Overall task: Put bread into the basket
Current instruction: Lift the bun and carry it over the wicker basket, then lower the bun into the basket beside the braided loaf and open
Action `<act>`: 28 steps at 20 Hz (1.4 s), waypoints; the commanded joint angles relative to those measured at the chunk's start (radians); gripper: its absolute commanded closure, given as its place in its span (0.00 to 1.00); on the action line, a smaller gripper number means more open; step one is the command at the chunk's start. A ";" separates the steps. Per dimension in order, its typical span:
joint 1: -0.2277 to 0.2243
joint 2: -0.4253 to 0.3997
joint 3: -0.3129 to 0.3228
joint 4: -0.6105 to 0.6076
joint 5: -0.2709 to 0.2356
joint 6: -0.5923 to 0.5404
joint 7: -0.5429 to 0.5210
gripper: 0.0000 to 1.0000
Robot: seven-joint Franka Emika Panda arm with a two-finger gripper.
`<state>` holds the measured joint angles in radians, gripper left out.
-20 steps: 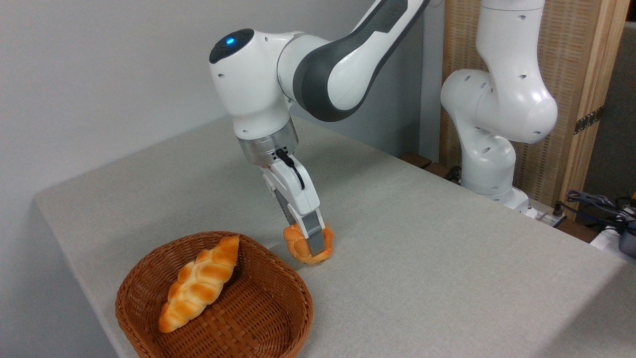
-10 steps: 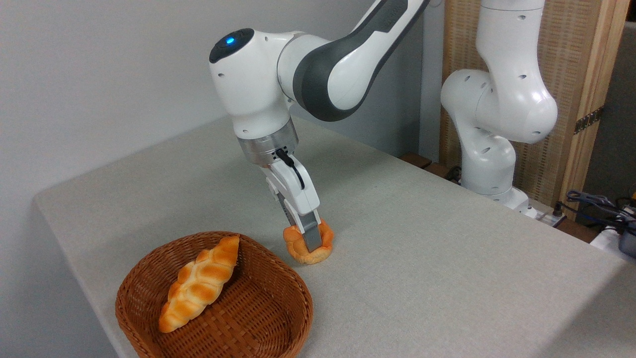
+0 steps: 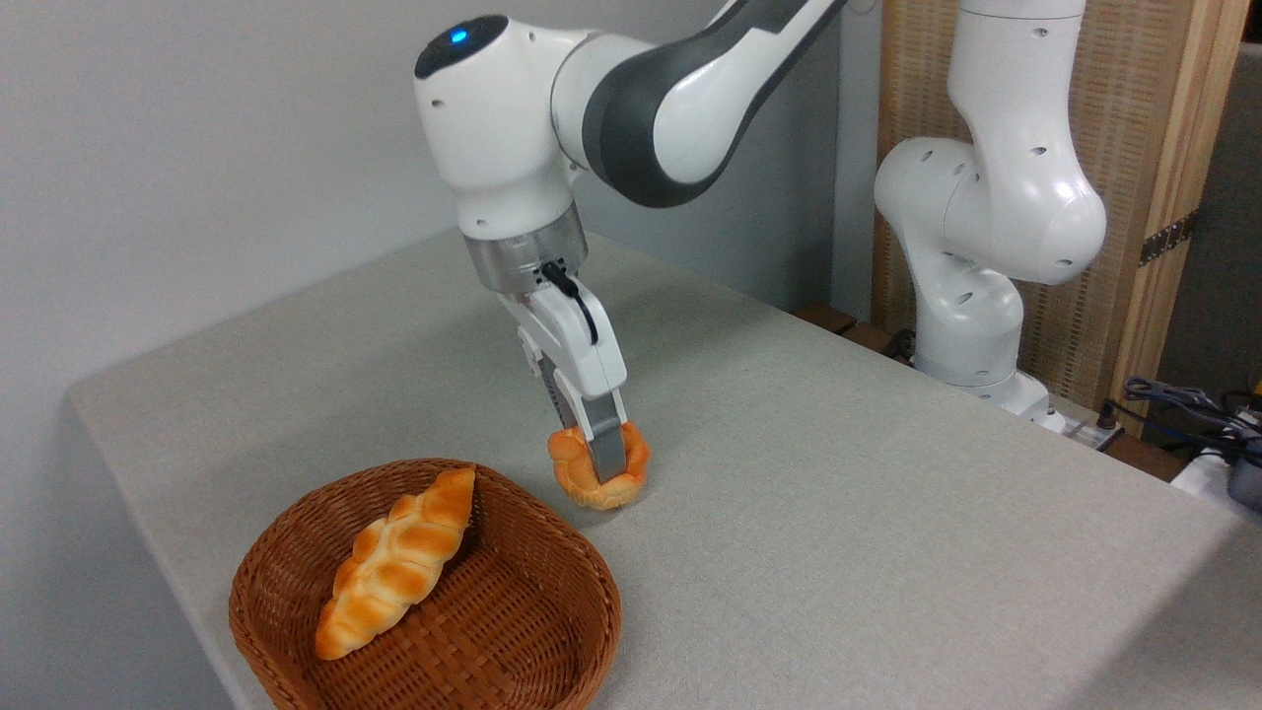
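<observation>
Gripper (image 3: 603, 463) points down, tilted slightly; its fingers (image 3: 608, 452) are closed onto the bread (image 3: 597, 473), the near finger crossing the bun's front, the far one hidden behind it. Bread sits between the fingers, low over the grey table (image 3: 838, 513); contact with the cloth cannot be told. Below and left of the fingers lies the basket (image 3: 552, 641), its rim near the bun but apart. A long braided loaf (image 3: 394, 564) rests inside the basket.

Arm (image 3: 631, 89) angled down, jaws clamped
</observation>
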<state>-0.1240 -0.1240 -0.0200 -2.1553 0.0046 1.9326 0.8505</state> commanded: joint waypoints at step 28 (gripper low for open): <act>0.003 0.030 0.103 0.117 -0.014 0.322 -0.002 0.00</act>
<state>-0.1145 -0.0884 0.0757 -2.0363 0.0027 2.2417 0.8502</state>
